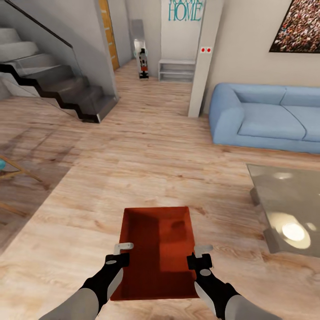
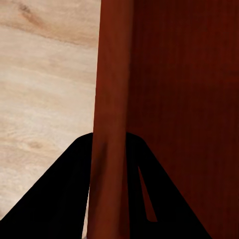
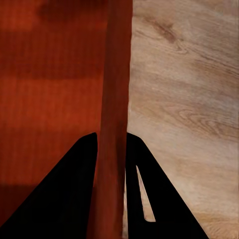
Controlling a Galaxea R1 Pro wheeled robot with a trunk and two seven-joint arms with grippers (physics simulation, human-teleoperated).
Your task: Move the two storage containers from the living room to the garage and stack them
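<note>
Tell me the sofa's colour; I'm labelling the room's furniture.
Light blue. The sofa shows best in the head view, standing against the wall.

Both arms reach forward, low. The left gripper [image 1: 123, 252] clamps the red-orange rectangular plastic bin's [image 1: 160, 235] left wall. The right gripper [image 1: 198, 254] clamps its right wall.
</note>
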